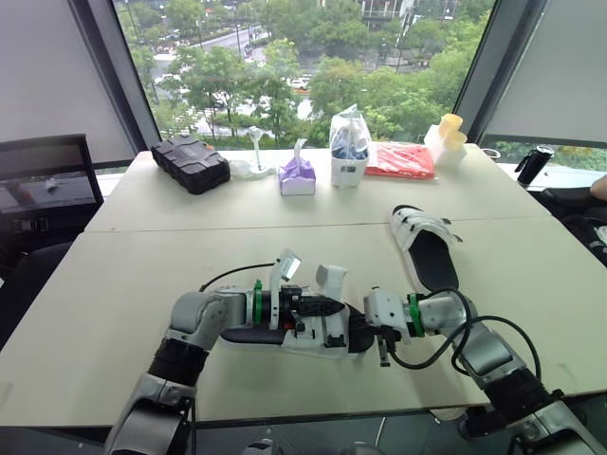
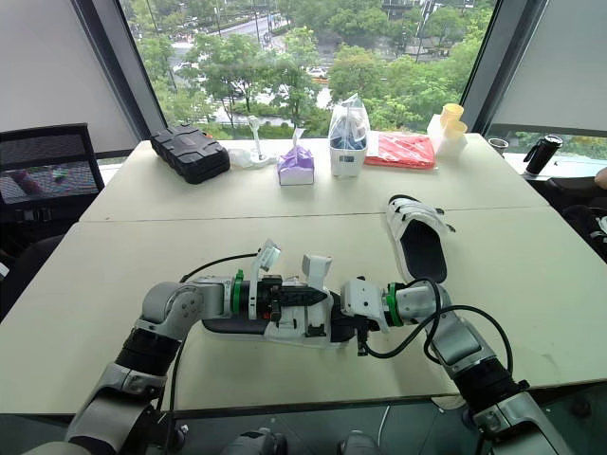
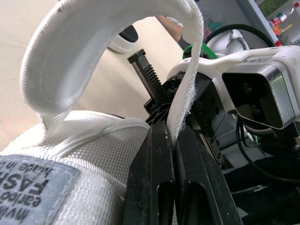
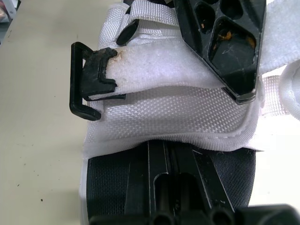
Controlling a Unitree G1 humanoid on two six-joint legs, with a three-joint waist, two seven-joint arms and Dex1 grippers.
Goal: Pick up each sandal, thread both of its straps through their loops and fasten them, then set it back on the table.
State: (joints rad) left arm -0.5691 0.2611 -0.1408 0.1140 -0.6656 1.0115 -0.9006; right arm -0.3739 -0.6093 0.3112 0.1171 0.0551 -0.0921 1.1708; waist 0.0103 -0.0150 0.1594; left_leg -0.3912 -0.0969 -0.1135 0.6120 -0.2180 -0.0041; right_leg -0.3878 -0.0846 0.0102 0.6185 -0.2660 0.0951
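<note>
**While both grippers hold the first sandal, strap threading is in hand**

Near sandal [image 1: 313,334] sits low at the near edge of the tabletop [image 1: 142,284], between the two arms, with one white strap standing up from it. Left gripper [image 3: 169,129] is clenched on one strap [image 3: 108,42], which arcs over from the upper into its fingers. Right gripper [image 4: 161,154] looks clamped on the sandal's edge, just below the black loop [image 4: 86,79]; the loop is empty.

Step, as I judge it: feeding a strap on sandal one, nothing fastened yet. Next move calls for steering the strap's free end to that loop, pushing it through, then folding it back, with the right gripper steadying the shoe.

Second sandal [image 1: 424,246] lies flat farther back on the right. Black case [image 1: 190,163] and tissue pack [image 1: 297,175] stand at the far side.
</note>
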